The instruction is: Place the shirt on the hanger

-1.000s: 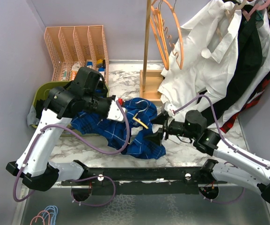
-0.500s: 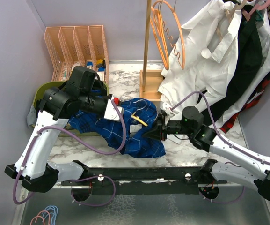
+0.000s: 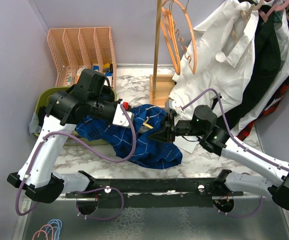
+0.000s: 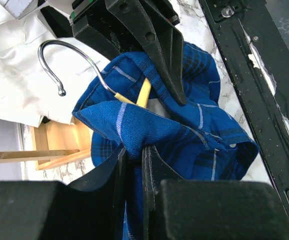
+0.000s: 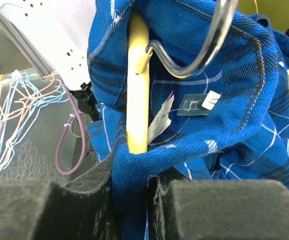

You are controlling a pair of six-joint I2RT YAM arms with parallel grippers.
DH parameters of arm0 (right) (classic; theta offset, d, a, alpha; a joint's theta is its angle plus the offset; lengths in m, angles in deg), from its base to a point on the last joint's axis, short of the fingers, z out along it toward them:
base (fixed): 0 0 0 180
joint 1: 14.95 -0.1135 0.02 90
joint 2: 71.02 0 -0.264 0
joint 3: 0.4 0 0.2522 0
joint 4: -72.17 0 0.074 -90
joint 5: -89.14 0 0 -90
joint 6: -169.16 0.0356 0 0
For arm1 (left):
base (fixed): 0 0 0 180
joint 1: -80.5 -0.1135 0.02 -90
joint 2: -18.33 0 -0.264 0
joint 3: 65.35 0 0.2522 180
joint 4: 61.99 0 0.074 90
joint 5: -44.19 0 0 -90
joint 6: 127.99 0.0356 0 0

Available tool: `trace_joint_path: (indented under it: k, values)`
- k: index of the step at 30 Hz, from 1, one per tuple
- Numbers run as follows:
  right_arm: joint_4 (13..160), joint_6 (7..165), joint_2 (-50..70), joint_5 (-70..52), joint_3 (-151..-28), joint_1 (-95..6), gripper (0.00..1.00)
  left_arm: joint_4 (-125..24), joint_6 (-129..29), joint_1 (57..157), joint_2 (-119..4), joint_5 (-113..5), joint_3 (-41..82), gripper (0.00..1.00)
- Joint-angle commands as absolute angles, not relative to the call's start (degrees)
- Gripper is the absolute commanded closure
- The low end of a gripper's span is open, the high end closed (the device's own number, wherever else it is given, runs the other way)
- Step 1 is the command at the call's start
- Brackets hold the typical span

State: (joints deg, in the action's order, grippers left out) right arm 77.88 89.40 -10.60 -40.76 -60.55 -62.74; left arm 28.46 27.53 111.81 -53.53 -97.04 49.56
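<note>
The shirt, bright blue plaid, hangs bunched between both arms above the marble table. The hanger, thin and yellow, sits inside the collar, and its metal hook sticks out of the collar opening. My left gripper is shut on a fold of the shirt just below the hanger. My right gripper is shut on the shirt cloth where the yellow bar's end disappears into it. From above, the right gripper meets the bundle from the right and the left gripper from the left.
An orange file rack and a green bin stand at the back left. A wooden stand holds orange hangers. A white shirt and a black garment hang at the right. Wire hangers lie below the table.
My right gripper moved left onto the shirt, closed on the cloth by the hanger's end and raised it a little. The left gripper kept its grip almost in place.
</note>
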Motion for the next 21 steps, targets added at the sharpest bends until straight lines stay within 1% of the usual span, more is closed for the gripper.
trace_joint_path:
  k: [1, 4, 6, 7, 10, 11, 12, 13, 14, 17, 21]
  values:
    - [73.56, 88.4, -11.14, -42.28, -60.37, -62.85, 0.99, 28.64, 27.78, 111.61, -53.56, -102.02, 51.37, 1.0]
    - [75.47, 89.39, -11.06, -37.8, -60.0, -62.85, 0.99, 26.83, 26.25, 111.29, -53.5, -100.32, 50.68, 0.99]
    - [77.95, 90.69, -11.42, -33.95, -59.53, -62.85, 0.99, 23.01, 21.48, 111.0, -53.04, -95.44, 49.24, 0.86]
    - [78.91, 91.41, -12.25, -32.44, -58.87, -62.85, 0.99, 20.89, 19.43, 110.77, -52.71, -91.82, 47.95, 0.81]
    - [80.58, 94.03, -16.18, -27.55, -54.84, -62.85, 0.99, 16.69, 16.1, 110.31, -51.3, -82.54, 43.65, 0.76]
    - [81.06, 94.68, -17.89, -25.8, -53.38, -62.83, 0.99, 15.9, 14.86, 110.06, -50.76, -81.19, 42.55, 0.65]
    - [82.06, 95.37, -19.75, -23.89, -52.12, -62.85, 0.99, 15.31, 13.46, 109.62, -50.32, -80.8, 41.86, 0.39]
    - [83.47, 95.83, -21.36, -22.02, -51.09, -62.85, 0.99, 14.81, 11.69, 109.14, -49.91, -80.78, 41.38, 0.07]
    - [84.94, 96.01, -23.06, -20.37, -50.5, -62.85, 0.99, 14.45, 10.16, 108.69, -49.62, -80.75, 41.1, 0.01]
    - [92.47, 96.16, -26.16, -15.94, -52.0, -62.85, 0.99, 13.22, 7.0, 107.6, -49.18, -78.44, 41.24, 0.01]
    - [107.9, 96.72, -25.58, -8.73, -59.36, -62.85, 0.99, 11.13, 5.19, 106.43, -49.26, -72.4, 42.16, 0.01]
